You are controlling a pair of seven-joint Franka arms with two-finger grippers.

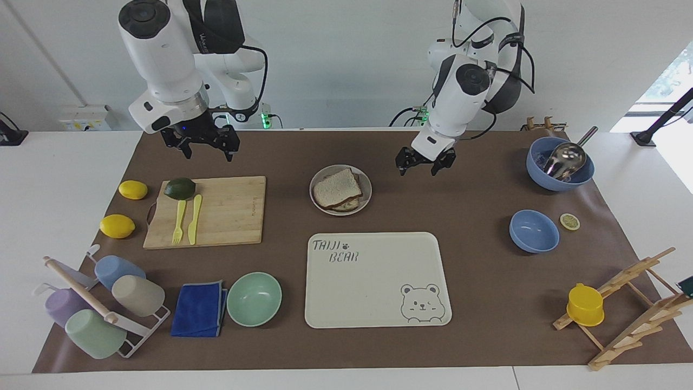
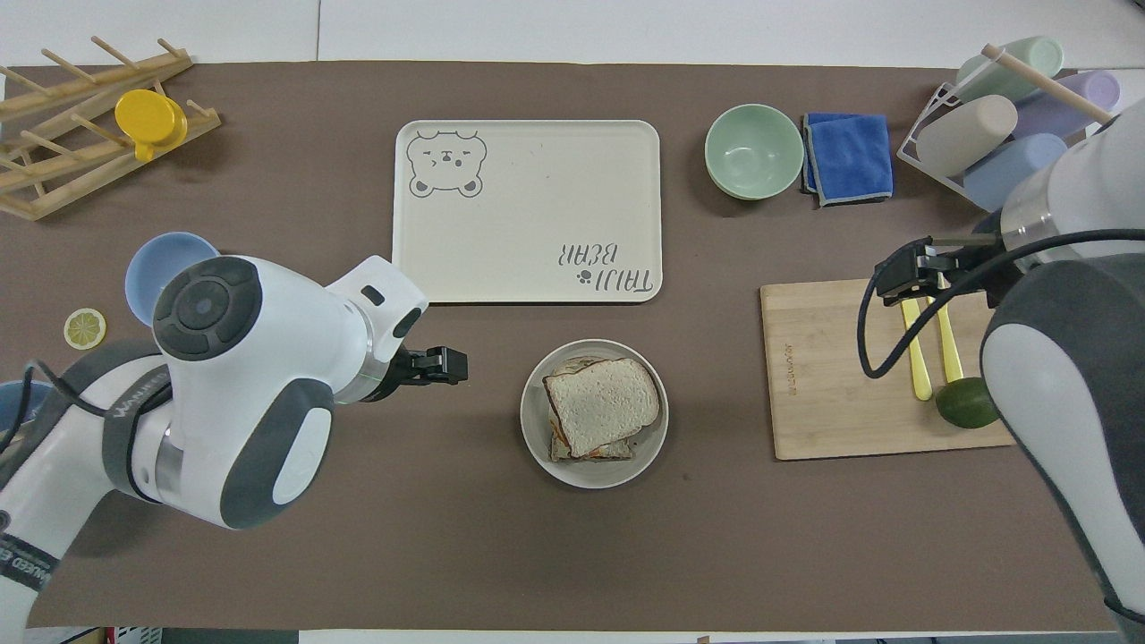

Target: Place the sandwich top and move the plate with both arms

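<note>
Brown mat (image 1: pixel 465 281) covers white table (image 1: pixel 65 179) — sandwich top (image 1: pixel 337 188) on plate (image 1: pixel 366 201), both arms' fingers wide, empty.

The tray (image 1: pixel 379 303) carries "TAIJI BEAR" with a paw print in one corner and a bear face in the corner diagonal to it; the lettered corner lies near the left gripper (image 1: pixel 425 163), toward mid-table.
</note>
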